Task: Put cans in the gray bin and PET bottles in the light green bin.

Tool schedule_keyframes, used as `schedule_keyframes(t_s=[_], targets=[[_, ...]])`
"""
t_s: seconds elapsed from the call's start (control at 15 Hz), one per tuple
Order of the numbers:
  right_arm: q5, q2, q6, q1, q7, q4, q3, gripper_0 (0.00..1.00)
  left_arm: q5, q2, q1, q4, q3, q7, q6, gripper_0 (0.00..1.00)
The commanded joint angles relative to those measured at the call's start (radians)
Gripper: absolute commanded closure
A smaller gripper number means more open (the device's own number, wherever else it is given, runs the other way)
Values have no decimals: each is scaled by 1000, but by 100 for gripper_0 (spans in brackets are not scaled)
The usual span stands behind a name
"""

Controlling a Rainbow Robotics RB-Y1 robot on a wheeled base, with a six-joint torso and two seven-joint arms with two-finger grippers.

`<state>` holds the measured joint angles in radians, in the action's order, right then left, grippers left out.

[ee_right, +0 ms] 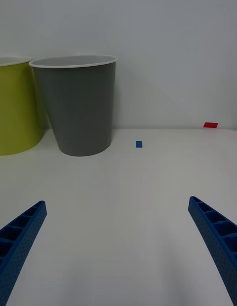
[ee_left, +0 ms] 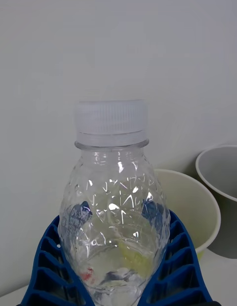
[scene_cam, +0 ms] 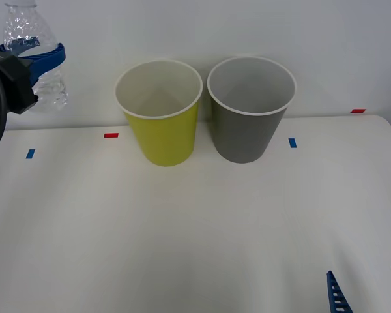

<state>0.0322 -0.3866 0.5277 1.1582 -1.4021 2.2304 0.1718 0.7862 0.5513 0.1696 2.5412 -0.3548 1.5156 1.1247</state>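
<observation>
Left gripper (scene_cam: pixel 42 60) sits high at the far left of the worktop (scene_cam: pixel 182 228), its blue ribbed fingers (ee_left: pixel 173 256) closed around the belly of the PET bottle (ee_left: pixel 111 202); we see the bottle upright, cap on top, carried clear of the surface. Light green bin (scene_cam: pixel 159 111) stands at the back centre, the gray bin (scene_cam: pixel 251 107) just beside it on the robot's right, rims near or perhaps touching, we cannot tell which. Both bins look empty from above. Right gripper (ee_right: pixel 118 247) hovers well above the worktop at the near right edge, fingers spread wide with nothing between them, looking toward the gray bin. We judge the step in hand to be carrying the bottle across to the light green bin. To do it well we would keep the bottle above rim height through the whole traverse, stop with it centred over the white interior, and only then let go, since an off-centre drop could clip the rim and tip the bin or bounce the bottle toward the gray one. A steady grasp on the slick ribbed plastic matters until release.
</observation>
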Motion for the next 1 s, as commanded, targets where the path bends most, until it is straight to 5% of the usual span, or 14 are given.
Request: schedule_keyframes(t_s=[0.07, 0.47, 1.0], targets=[[0, 0, 0, 0, 0, 0, 0, 0, -64, -2, 61, -42, 74, -14, -36, 100], [0, 0, 0, 0, 0, 0, 0, 0, -433, -79, 202, -82, 321, -127, -48, 100], [0, 0, 0, 0, 0, 0, 0, 0, -565, -205, 297, -355, 470, -135, -258, 100]])
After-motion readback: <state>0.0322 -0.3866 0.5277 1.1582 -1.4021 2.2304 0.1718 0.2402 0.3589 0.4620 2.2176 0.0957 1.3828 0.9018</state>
